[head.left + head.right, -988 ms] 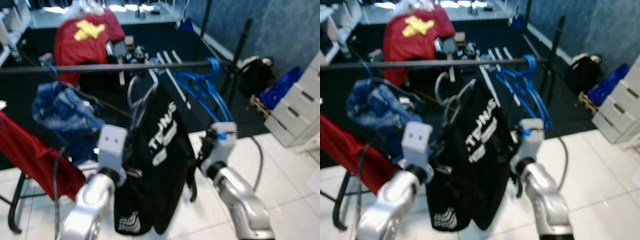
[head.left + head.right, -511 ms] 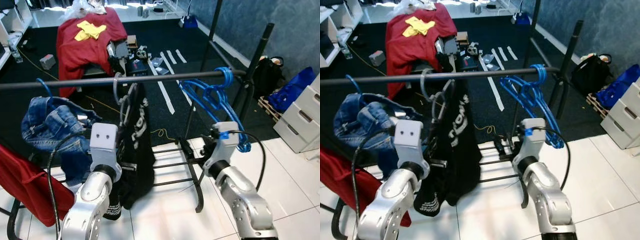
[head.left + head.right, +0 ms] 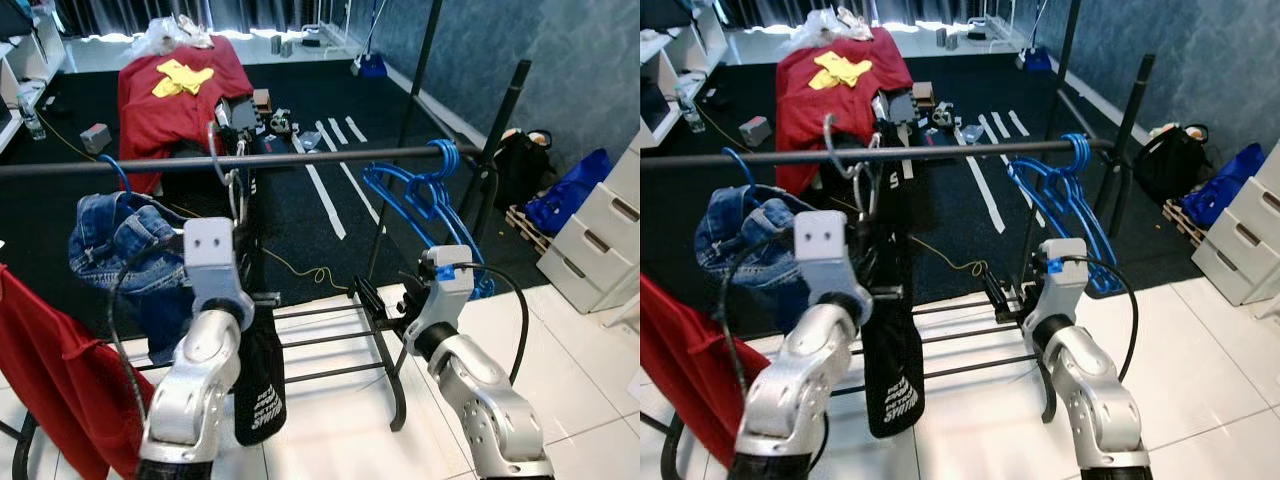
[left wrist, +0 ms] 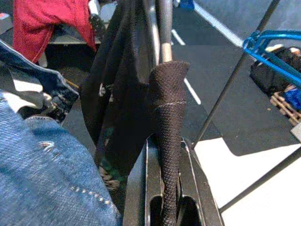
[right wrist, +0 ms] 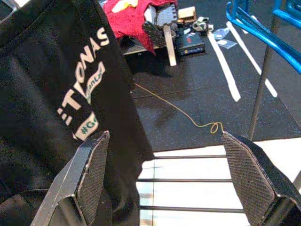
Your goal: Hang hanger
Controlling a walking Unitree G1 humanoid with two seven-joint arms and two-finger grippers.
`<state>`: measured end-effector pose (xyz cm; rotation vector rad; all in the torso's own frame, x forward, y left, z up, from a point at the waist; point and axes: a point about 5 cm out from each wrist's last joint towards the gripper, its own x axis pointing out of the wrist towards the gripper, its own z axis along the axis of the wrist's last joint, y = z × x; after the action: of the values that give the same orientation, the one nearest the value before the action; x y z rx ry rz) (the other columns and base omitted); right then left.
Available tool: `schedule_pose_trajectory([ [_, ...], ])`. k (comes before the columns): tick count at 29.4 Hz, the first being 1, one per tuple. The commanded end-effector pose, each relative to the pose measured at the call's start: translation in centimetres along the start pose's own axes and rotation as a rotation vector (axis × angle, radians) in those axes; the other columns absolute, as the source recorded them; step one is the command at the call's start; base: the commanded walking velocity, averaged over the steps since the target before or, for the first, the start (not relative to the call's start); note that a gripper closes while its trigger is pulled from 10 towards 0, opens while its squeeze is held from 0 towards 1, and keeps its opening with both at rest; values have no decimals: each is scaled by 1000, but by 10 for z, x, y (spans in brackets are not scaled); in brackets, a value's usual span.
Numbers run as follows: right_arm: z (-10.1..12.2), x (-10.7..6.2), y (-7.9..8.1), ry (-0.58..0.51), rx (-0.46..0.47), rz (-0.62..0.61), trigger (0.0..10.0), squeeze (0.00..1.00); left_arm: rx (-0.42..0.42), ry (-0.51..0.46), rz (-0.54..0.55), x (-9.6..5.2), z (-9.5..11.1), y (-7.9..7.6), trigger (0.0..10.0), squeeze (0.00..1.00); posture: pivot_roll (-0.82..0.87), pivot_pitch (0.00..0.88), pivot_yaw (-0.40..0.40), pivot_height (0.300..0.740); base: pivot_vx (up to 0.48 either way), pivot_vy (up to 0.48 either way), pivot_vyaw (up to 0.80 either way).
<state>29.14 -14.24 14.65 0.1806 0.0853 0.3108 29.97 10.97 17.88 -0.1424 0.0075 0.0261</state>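
Note:
A black shirt [image 3: 258, 390] with white lettering hangs edge-on from a silver wire hanger, whose hook [image 3: 216, 145] sits at the dark rail [image 3: 330, 157]. My left gripper [image 4: 165, 77] is raised just under the rail and is shut on the hanger's wire [image 4: 162, 28] at the shirt's shoulder. Its wrist block [image 3: 212, 255] hides the fingers in the eye views. My right gripper [image 5: 169, 188] is held lower to the right, open, facing the shirt [image 5: 61, 94] without touching it.
Blue jeans [image 3: 120, 235] hang left of the shirt, with a red cloth [image 3: 50, 370] further left. Several blue hangers [image 3: 425, 195] crowd the rail's right end. The rack's floor bars [image 3: 330, 340] lie below. White drawers [image 3: 600, 235] stand at right.
The shirt has swung from broadside to edge-on and now hangs straight under the rail. My left arm has risen closer to the rail. The camera view has shifted.

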Motion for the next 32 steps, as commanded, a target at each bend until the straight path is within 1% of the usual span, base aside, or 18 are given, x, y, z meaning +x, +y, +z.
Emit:
schedule_pose_trajectory([
  [1,-5,1,2,21,10,4,10000,0,-5,13,-5,2,-2,-9,10000,0,-114,106,-27,740,0,0,0],
  [2,-5,1,2,21,10,4,10000,0,-5,13,-5,2,-2,-9,10000,0,-114,106,-27,740,0,0,0],
  [4,-5,1,2,21,10,3,10000,0,53,81,11,9,-13,-12,10000,0,-115,108,-25,740,0,0,0],
  [6,-5,1,2,20,9,0,10000,0,117,136,56,15,-21,-15,10000,0,-115,106,-26,740,0,0,0],
  [9,-5,1,2,20,9,-1,10000,0,133,150,70,16,-22,-16,10000,0,-115,106,-26,740,0,0,0],
  [12,-5,2,2,21,9,0,10000,0,203,212,126,19,-30,-15,10000,0,-113,106,-26,740,0,0,0],
  [14,-5,1,2,23,10,1,10000,0,213,231,162,19,-33,-12,10000,0,-113,106,-26,740,0,0,0],
  [16,-5,1,2,23,10,1,10000,0,213,231,162,19,-33,-12,10000,0,-113,106,-26,740,0,0,0],
  [18,-6,1,2,24,12,1,10000,0,206,249,191,17,-36,-6,10000,0,-110,103,-27,740,0,0,0],
  [21,-6,1,2,25,13,2,10000,0,196,253,194,17,-36,-5,10000,0,-109,104,-26,740,0,0,0],
  [22,-6,1,3,26,14,3,10000,0,156,256,151,16,-36,-7,10000,596,-110,104,-26,740,0,0,0],
  [23,-6,1,3,26,14,3,10000,0,156,256,151,16,-36,-7,10000,596,-110,104,-26,740,0,0,0],
  [24,-6,1,3,26,15,3,10000,0,128,257,119,16,-36,-9,10000,1000,-110,104,-26,740,0,0,0],
  [26,-6,1,3,26,15,3,10000,0,128,257,119,16,-36,-9,10000,1000,-110,104,-26,740,0,0,0],
  [29,-6,1,3,26,16,3,10000,0,136,231,84,15,-31,-11,10000,1000,-111,104,-24,740,0,0,0],
  [30,-6,1,3,25,18,2,10000,0,128,212,42,13,-26,-12,10000,1000,-112,105,-23,740,0,0,0],
  [31,-6,1,3,25,18,2,10000,0,128,212,42,13,-26,-12,10000,1000,-112,105,-23,740,0,0,0],
  [32,-6,1,3,25,19,2,10000,0,119,189,2,11,-20,-13,10000,1000,-112,105,-22,740,0,0,0],
])
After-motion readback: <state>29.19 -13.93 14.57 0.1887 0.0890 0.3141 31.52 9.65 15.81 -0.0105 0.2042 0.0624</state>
